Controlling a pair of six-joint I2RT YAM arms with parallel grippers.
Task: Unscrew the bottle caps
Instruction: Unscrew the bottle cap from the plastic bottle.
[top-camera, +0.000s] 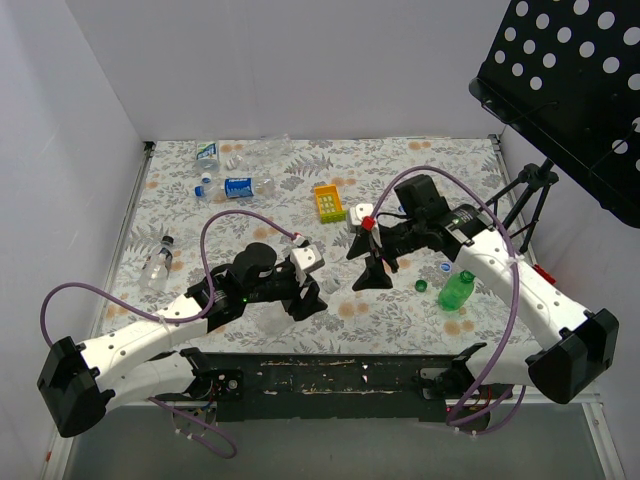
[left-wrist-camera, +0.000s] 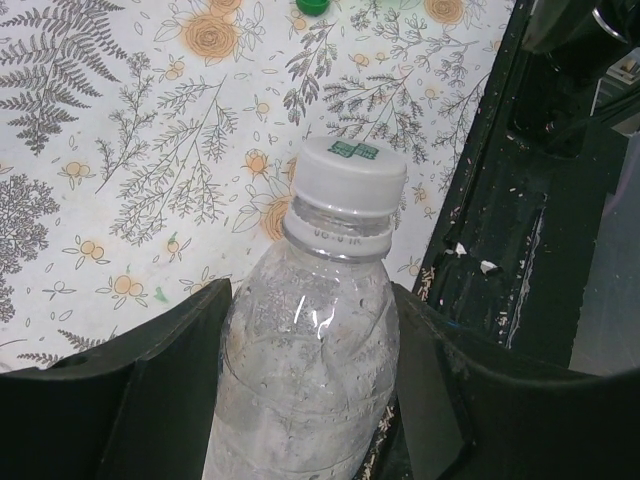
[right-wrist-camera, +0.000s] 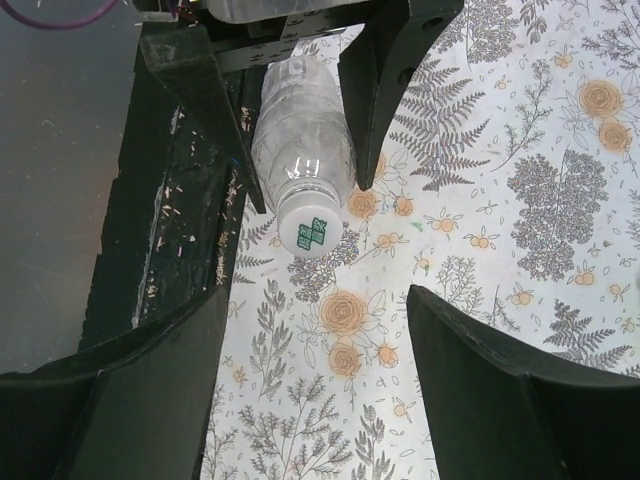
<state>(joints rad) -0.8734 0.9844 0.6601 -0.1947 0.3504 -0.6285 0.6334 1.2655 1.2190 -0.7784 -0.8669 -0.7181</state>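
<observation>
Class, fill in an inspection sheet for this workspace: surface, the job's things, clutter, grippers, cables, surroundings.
Surface: table covered with a floral cloth.
Job's things: clear bottle with its white cap on; green cap loose beside the green bottle; other bottles far left.
Clutter: yellow crate mid-table.
Grippers: left gripper shut on the clear bottle; right gripper open, facing the white cap.
Cables: purple cables loop above both arms.
Surroundings: white walls; black perforated panel on a stand, far right.
</observation>
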